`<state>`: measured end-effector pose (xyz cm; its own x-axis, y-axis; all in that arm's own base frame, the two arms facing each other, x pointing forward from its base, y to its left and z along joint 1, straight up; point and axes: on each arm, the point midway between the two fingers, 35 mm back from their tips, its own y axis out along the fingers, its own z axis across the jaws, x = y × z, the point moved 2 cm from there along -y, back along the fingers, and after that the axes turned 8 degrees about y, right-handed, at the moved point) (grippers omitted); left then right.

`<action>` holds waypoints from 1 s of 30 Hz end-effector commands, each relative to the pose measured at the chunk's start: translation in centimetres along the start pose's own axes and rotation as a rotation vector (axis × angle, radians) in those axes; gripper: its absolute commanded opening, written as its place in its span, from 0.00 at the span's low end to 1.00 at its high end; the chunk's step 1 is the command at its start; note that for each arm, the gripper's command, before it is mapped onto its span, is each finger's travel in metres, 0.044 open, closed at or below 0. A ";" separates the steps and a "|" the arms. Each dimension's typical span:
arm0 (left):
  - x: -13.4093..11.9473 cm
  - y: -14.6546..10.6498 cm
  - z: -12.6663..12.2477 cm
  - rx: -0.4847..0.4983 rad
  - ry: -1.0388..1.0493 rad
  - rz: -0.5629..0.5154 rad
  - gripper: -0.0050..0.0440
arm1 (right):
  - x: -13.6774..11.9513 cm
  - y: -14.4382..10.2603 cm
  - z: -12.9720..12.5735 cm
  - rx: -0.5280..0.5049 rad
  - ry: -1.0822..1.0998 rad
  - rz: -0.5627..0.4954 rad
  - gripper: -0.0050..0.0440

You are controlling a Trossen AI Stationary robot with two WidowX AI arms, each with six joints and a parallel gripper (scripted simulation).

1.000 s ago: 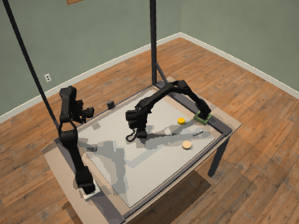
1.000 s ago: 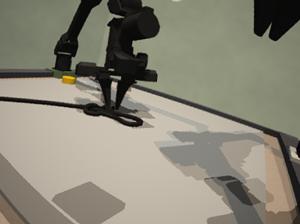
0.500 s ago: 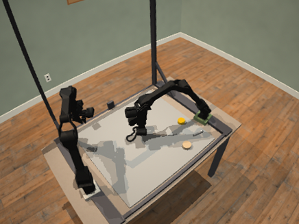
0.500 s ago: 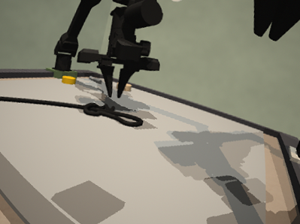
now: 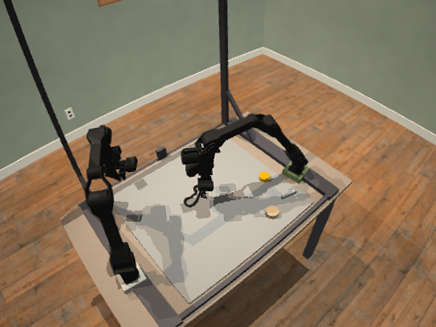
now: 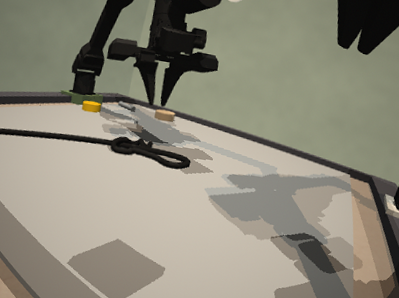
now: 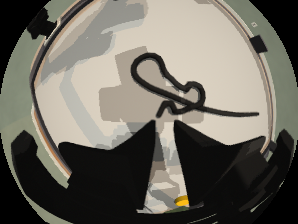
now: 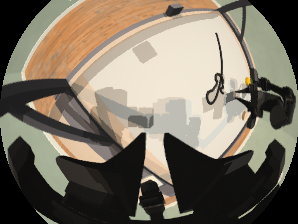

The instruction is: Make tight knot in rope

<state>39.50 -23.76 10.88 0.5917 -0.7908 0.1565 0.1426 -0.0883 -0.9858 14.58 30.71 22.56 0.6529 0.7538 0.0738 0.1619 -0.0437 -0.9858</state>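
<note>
Yellow disc [image 5: 264, 176] [image 6: 91, 107] [image 7: 182, 201] — tan disc [image 5: 272, 211] [image 6: 165, 116], wall outlet [image 5: 69, 113]

green wall [image 5: 163, 45] [image 6: 279, 79], wood plank floor [image 5: 405, 224] [image 8: 95, 37], white skirting [image 5: 168, 93]
</note>
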 end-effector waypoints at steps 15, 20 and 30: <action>0.7 -3.6 0.3 0.009 -0.400 -0.035 0.23 | -0.1 -0.8 -0.2 0.007 0.007 -0.023 0.28; 0.7 -3.6 0.3 0.004 -0.643 -0.036 0.23 | -0.1 -0.8 -0.2 0.007 0.007 -0.023 0.28; 0.7 -3.6 0.3 -0.006 -1.183 -0.037 0.23 | -0.1 -0.8 -0.2 0.007 0.007 -0.023 0.28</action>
<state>39.55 -23.80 13.37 0.9808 0.1410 0.1349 0.1486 -0.0920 -0.9846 14.58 30.71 22.56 0.6529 0.7538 0.0738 0.1619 -0.0437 -0.9858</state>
